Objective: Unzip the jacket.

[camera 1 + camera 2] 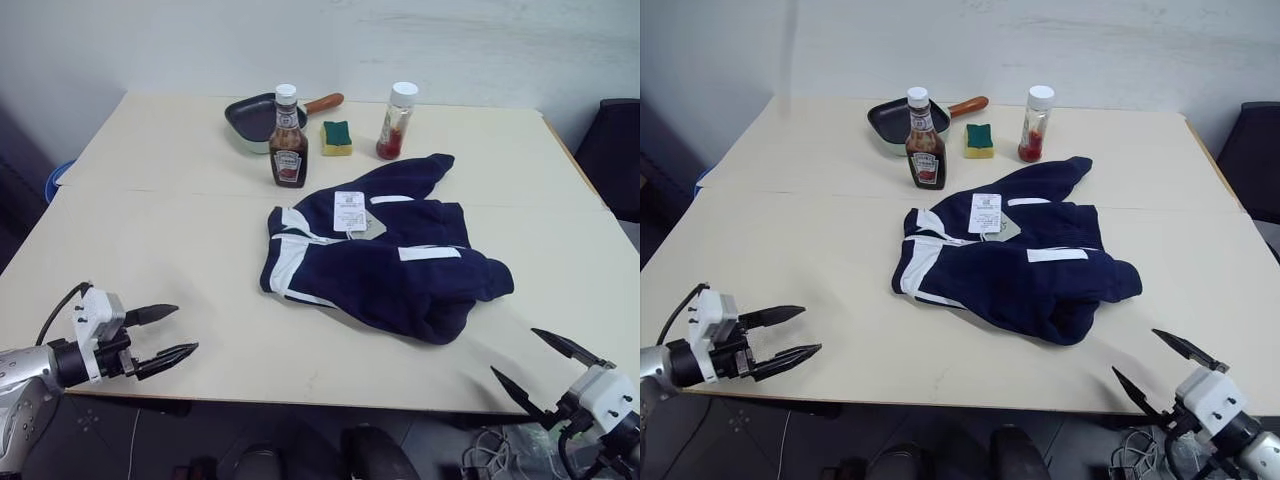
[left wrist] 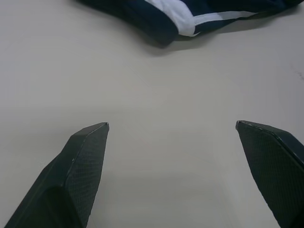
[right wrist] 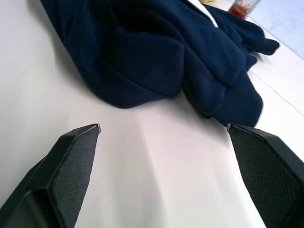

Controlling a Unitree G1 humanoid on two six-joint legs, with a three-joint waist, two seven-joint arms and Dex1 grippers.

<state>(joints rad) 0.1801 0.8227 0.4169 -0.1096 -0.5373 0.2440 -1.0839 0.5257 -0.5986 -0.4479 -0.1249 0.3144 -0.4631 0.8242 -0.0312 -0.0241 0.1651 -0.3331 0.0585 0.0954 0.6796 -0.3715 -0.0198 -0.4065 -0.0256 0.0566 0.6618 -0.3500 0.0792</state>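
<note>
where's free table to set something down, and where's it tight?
Free: the wide bare table left of the jacket, the near strip between jacket and the open left pincer and right pincer, and the far right corner. Crowded: the far edge, with pan, sauce bottle, sponge and jar clustered behind the jacket.

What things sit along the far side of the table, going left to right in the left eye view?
Frying pan → ketchup bottle → sponge → clear jar with white lid.
</note>
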